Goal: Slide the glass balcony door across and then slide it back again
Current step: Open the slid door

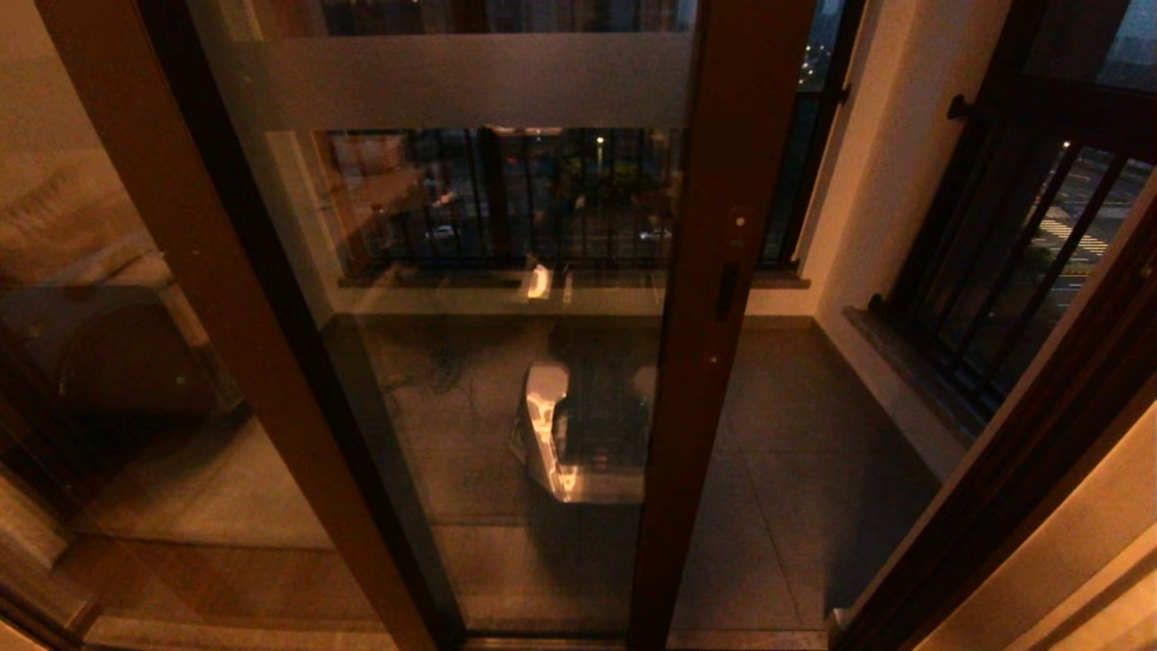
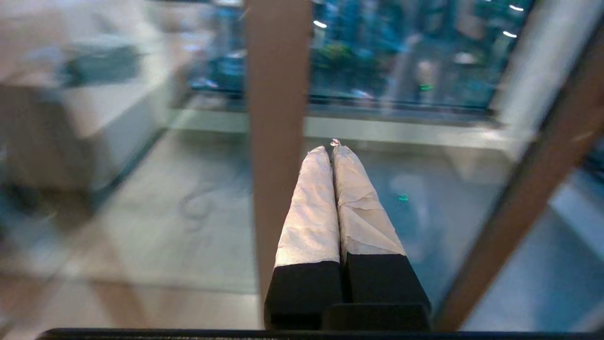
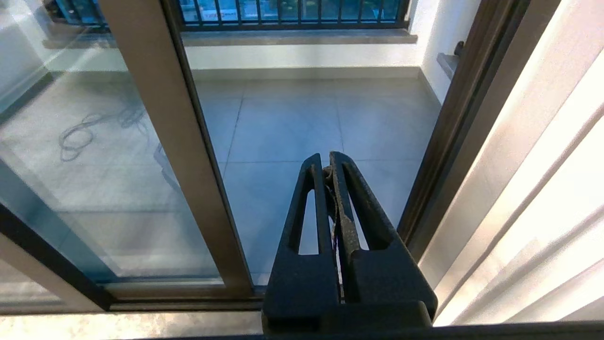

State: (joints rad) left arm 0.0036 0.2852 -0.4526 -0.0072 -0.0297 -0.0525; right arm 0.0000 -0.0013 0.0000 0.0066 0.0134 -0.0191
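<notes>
1. We see the tall clear glass balcony door in its dark reddish-brown frame (image 1: 506, 362) standing partly across the opening, its handle stile (image 1: 714, 362) near the middle of the head view.
2. To the right of that stile, open doorway runs to the dark outer frame post (image 1: 1021, 452), with grey balcony floor tiles (image 1: 795, 470) beyond.
3. The frosted horizontal band (image 1: 470, 81) shows no writing we can read.
4. Only the wrist views show the claws: the left claw (image 2: 332, 148), white-wrapped, is pressed together before the glass beside a stile; the right claw (image 3: 325, 163), black, is together, facing the open gap.
</notes>
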